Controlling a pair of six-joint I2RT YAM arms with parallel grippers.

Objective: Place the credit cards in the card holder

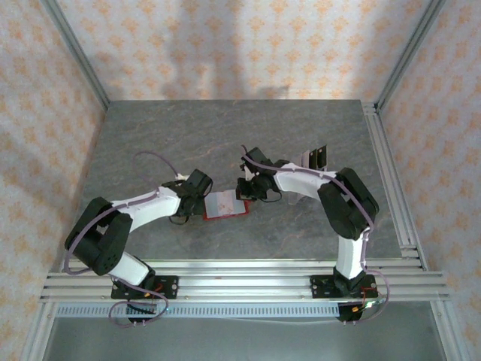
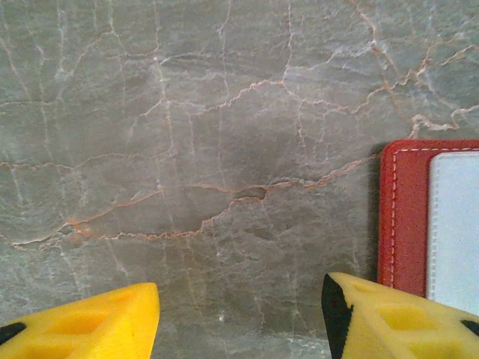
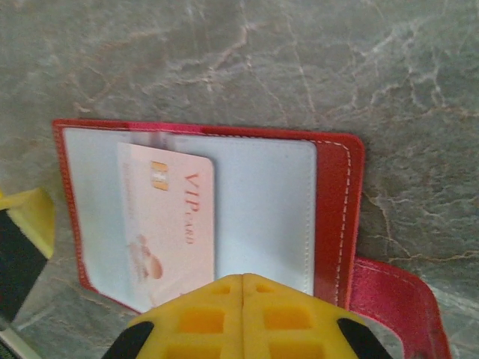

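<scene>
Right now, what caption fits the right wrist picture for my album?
Shut right claw at an open red card holder, a VIP card lying inside.

card holder [image 3: 337,217]: red, open flat | VIP card [image 3: 168,224]: pale, on its lining

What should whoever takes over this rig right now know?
Left gripper: open, one finger over the edge of the card holder.
Right gripper: shut, nothing between its fingers, above the open holder.
Done: one pale VIP card lies on the holder's lining; I cannot tell whether it is fully seated.
Left: the dark credit cards on the table, beyond the right arm, have yet to go in.
</scene>
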